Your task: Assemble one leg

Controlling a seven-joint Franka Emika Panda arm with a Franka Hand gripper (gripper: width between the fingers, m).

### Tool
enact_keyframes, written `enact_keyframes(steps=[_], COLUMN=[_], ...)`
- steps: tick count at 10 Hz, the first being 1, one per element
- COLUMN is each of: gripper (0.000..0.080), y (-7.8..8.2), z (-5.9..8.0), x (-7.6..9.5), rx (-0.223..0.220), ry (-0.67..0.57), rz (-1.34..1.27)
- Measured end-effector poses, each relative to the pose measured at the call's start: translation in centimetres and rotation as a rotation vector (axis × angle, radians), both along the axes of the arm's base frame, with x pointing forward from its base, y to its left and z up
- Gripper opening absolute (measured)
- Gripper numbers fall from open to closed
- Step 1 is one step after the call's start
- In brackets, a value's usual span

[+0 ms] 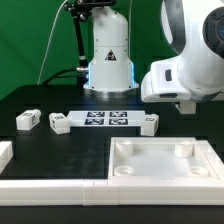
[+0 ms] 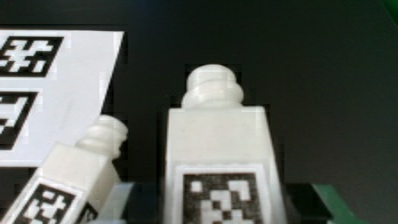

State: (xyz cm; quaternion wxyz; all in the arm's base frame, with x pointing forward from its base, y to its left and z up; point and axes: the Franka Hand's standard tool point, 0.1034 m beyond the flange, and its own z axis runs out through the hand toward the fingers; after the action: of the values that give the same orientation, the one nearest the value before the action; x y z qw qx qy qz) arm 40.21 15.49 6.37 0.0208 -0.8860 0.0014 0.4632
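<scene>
- The gripper (image 1: 186, 102) is being carried at the upper right of the exterior view, above the counter (image 1: 60, 95). It is mostly hidden under the white wrist housing.
- The leg (image 2: 222, 140) is being shown large and central in the wrist view, directly ahead of the gripper. Its long axis is running straight away from the camera, with the tagged end nearest and the rounded peg end farthest.
- Whether the gripper is clamped on this leg or spread around it cannot be told. Only dark slivers are being seen at either side of the tagged end.
- A second leg (image 2: 80, 165) is being seen just beside it, tilted, with its peg leaning toward the first. It is lying between that leg and the marker board (image 2: 54, 90).
- Three legs are being shown lying on the counter in the exterior view. A far leg (image 1: 27, 120) and a middle leg (image 1: 58, 122) are at centre left, and an end leg (image 1: 150, 122) is at the board's right end, below the gripper.
- The panel (image 1: 160, 165) is lying at the lower right of the exterior view. No leg is being seen standing in its corner sockets, so the seating is judged not yet done.
</scene>
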Motion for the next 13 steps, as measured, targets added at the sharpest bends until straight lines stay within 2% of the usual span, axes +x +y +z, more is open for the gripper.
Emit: enact_keyframes(steps=[1, 3, 5, 6, 7, 10, 11, 13], gripper=[0.0287, 0.0287, 0.0287, 0.0287, 0.0287, 0.0287, 0.0287, 0.0287], y=[0.1, 0.4, 0.3, 0.1, -0.4, -1.1, -1.1, -0.9], z=[-0.1, -0.4, -0.3, 0.2, 1.3, 3.5, 4.0, 4.0], x=[0.3, 1.4, 1.4, 2.2, 3.0, 5.3, 6.3, 6.6], rx=[0.001, 0.006, 0.006, 0.013, 0.015, 0.027, 0.033, 0.044], ry=[-0.018, -0.209, -0.351, -0.422, -0.485, -0.722, -0.817, -0.971], rz=[-0.003, -0.023, -0.033, -0.031, -0.022, -0.045, -0.055, -0.066])
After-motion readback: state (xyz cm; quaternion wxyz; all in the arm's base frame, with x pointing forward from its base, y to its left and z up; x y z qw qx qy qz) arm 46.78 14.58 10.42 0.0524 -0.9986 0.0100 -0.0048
